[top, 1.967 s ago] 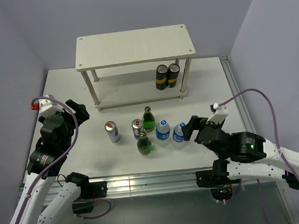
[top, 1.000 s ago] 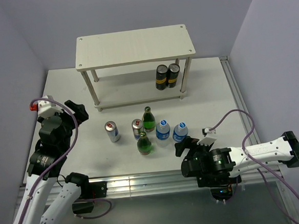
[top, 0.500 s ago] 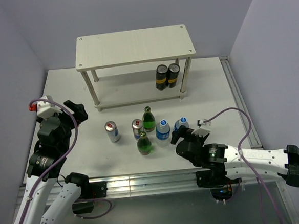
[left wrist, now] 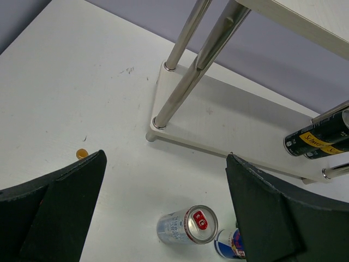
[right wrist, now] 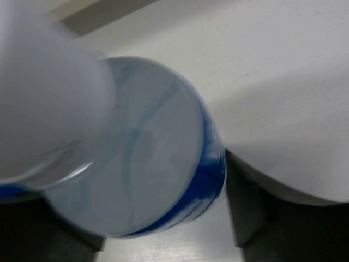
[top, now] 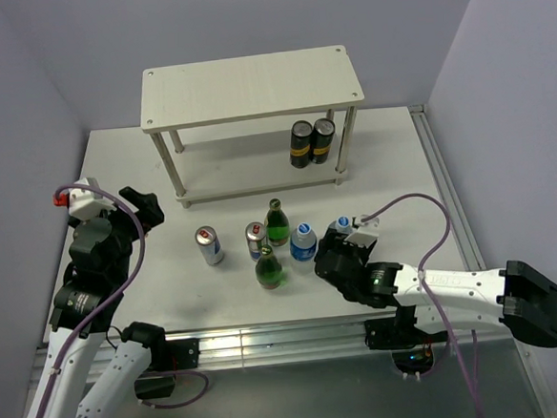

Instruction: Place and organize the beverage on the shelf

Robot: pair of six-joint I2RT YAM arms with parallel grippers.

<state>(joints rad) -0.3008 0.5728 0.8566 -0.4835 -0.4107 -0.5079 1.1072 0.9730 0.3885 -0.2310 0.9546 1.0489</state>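
Right hand [top: 335,238] hovers over white table [top: 400,162] enclosed by lavender walls [top: 57,43].

Silver can [left wrist: 187,225], seemingly touching blue can [left wrist: 228,244], before shelf [left wrist: 218,128]

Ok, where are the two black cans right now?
In the top view, the two black cans stand side by side on the lower board of the shelf, at its right end, behind the drinks grouped on the table.
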